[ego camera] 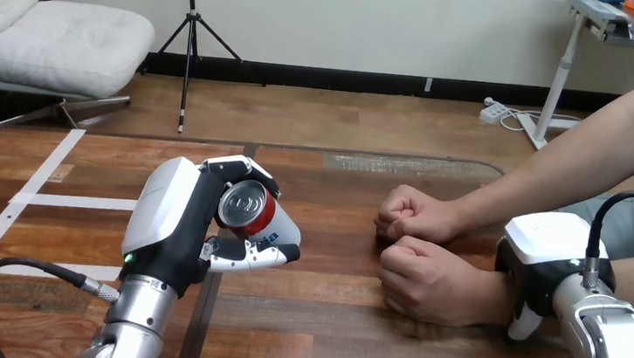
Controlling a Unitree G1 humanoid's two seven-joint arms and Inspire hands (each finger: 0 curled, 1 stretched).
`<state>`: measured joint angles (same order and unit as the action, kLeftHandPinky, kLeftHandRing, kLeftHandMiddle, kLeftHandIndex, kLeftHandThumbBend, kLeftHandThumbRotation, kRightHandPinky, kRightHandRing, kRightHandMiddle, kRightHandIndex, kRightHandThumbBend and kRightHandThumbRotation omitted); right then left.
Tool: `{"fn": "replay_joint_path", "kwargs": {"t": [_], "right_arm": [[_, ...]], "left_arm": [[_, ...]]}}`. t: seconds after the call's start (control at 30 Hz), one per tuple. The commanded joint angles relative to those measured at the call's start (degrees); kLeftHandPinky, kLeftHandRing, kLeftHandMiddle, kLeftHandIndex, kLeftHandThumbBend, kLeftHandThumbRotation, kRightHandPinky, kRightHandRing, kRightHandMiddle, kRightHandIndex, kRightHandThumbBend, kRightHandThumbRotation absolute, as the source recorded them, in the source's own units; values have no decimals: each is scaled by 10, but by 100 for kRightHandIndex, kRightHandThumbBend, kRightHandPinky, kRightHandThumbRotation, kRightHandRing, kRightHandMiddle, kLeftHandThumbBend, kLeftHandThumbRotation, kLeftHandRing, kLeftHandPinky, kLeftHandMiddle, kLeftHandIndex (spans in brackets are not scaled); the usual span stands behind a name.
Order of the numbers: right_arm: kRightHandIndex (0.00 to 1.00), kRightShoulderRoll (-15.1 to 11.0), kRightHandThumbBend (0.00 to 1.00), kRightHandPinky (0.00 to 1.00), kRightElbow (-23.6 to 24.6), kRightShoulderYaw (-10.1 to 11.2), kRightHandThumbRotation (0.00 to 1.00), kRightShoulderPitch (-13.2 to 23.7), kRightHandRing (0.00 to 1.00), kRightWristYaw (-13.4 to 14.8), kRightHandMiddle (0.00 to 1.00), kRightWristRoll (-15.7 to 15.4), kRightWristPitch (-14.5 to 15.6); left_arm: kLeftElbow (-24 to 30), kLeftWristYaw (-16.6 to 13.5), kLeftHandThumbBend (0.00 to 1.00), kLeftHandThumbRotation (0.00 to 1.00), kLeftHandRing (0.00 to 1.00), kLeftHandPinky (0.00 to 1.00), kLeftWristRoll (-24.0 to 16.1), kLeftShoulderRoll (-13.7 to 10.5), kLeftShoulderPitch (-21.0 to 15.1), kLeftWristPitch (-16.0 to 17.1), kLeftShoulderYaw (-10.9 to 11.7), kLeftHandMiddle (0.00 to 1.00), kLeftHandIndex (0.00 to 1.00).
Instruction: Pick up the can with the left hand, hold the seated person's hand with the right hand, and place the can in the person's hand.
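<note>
At the lower left of the frame, the robot's left hand [171, 218] rises from the bottom edge with its fingers [246, 256] and thumb curled round a red and silver can [247, 208]. The can lies on its side in that grasp, silver end towards the camera. It appears lifted clear of the wooden table [324, 338], so it looks ready to be carried across.

Right of centre, the person's hands rest on the table as closed fists, the farther fist [415, 215] just behind the nearer fist [431, 282]. Neither is open to receive anything.

At the right edge of the frame, the robot's right hand [541, 271] sits against the wrist of the nearer fist, most likely to steady it for the handover. Whether it truly grips the wrist I cannot tell, since its underside is hidden.

The can and the fists are well apart. By this, the pick-up seems done, and the delivery waits on an opened palm.
</note>
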<state>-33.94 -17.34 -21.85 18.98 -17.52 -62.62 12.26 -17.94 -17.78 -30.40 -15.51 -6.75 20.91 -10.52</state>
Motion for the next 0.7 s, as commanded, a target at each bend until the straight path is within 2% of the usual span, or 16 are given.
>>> {"fn": "replay_joint_path", "kwargs": {"t": [0.0, 0.3, 0.67], "right_arm": [[63, 7, 81, 30, -29, -1, 2, 29, 39, 24, 50, 17, -8], [61, 5, 83, 18, -44, -5, 2, 32, 27, 37, 39, 32, -14], [61, 4, 81, 15, -53, -5, 0, 34, 23, 46, 36, 42, -21]], "left_arm": [[39, -8, 68, 0, 40, 34, -1, -7, -24, 7, 16, 48, 50], [42, -8, 68, 0, 40, 34, -2, -7, -23, 5, 17, 48, 50], [43, -7, 68, 0, 40, 34, -2, -6, -22, 3, 17, 48, 50]]}}
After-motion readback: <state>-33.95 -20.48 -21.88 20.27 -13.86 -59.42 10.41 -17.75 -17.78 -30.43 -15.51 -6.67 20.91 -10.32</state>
